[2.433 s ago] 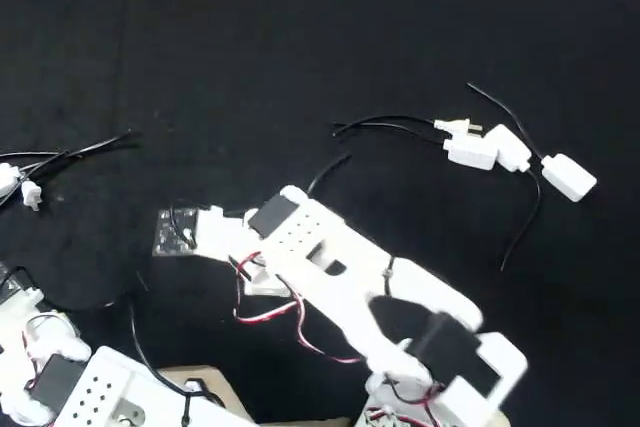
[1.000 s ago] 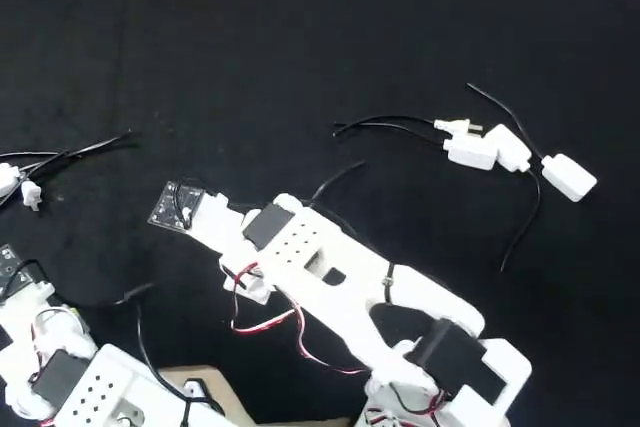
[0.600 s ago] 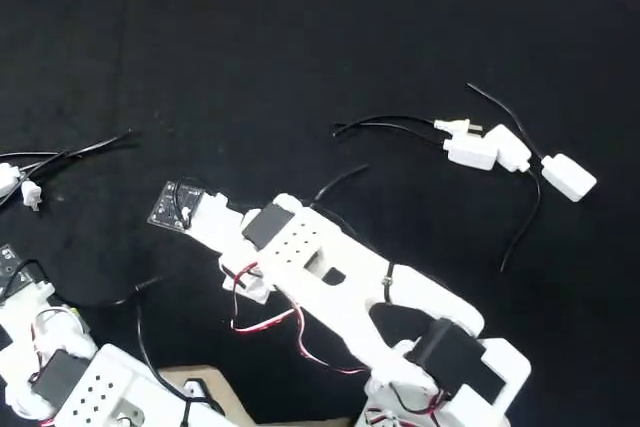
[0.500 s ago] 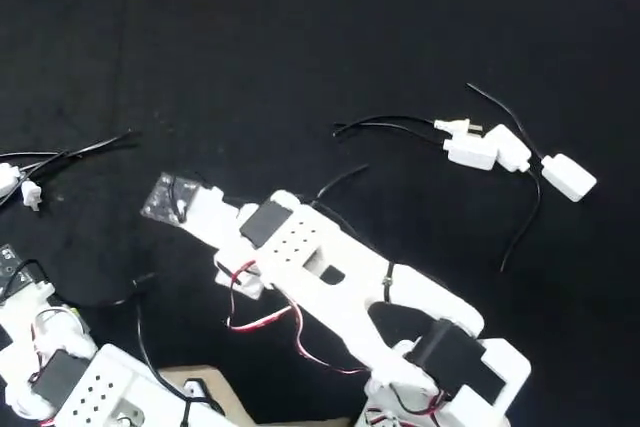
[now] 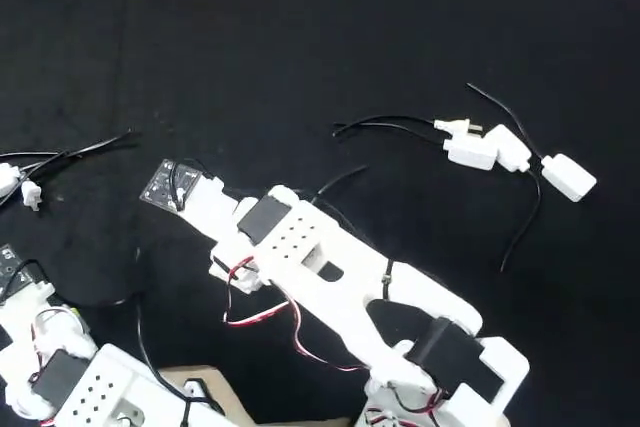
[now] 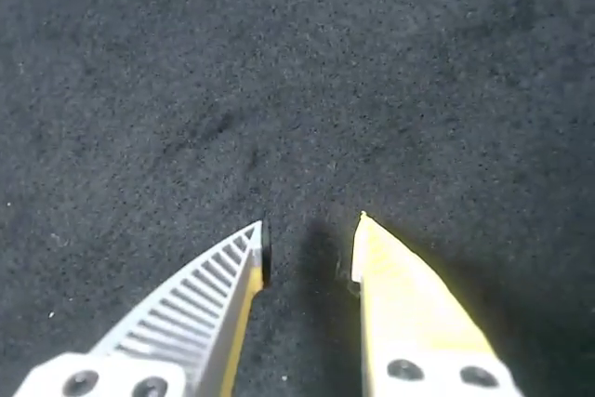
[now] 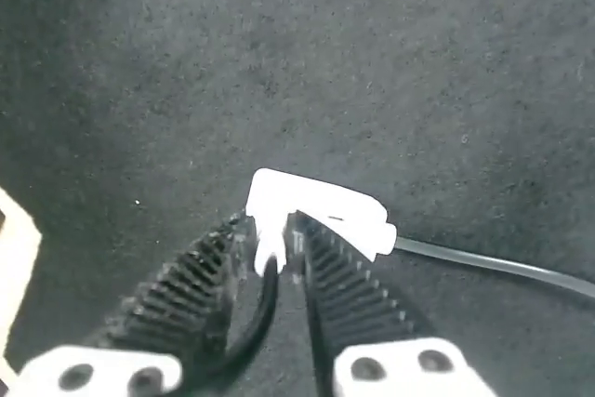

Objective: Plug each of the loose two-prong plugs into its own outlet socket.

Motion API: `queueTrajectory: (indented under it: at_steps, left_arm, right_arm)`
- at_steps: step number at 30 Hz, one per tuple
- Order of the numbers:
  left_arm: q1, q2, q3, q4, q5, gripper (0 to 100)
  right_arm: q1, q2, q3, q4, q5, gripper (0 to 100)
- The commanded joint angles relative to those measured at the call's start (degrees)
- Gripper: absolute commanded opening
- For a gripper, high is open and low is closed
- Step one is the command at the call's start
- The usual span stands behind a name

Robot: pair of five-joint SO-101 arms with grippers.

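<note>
Right pincer [image 7: 279, 234] clenched on a white plug [image 7: 325, 206]; left pincer [image 6: 310, 246] gapes low over black cloth [image 6: 279, 62].

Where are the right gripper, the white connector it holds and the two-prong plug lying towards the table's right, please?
right gripper [image 7: 271, 230], right wrist view, midway between its fingertips.
white connector [image 7: 321, 209], right wrist view, on its body.
two-prong plug [image 5: 448, 127], high view, on its body.

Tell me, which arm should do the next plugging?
Probably right: the right claw is shut on a white plug, while the left claw hangs open over black cloth.
</note>
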Motion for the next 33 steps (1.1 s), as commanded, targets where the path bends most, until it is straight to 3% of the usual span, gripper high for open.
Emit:
queueTrajectory:
  at_steps: [1,25,33]
  left_arm:
    - [0.75,-0.53,1.01,0.18,-0.35,17]
    - [0.75,-0.53,1.01,0.18,-0.35,17]
    - [0.75,-0.53,1.01,0.18,-0.35,17]
  right_arm:
    - [-0.79,-0.13,-2.07,-0.09,-0.62,4.7]
    - [3.34,-0.31,4.00,-4.75,0.00,1.3]
    - [-0.35,-0.31,3.56,-2.55,3.52,19.3]
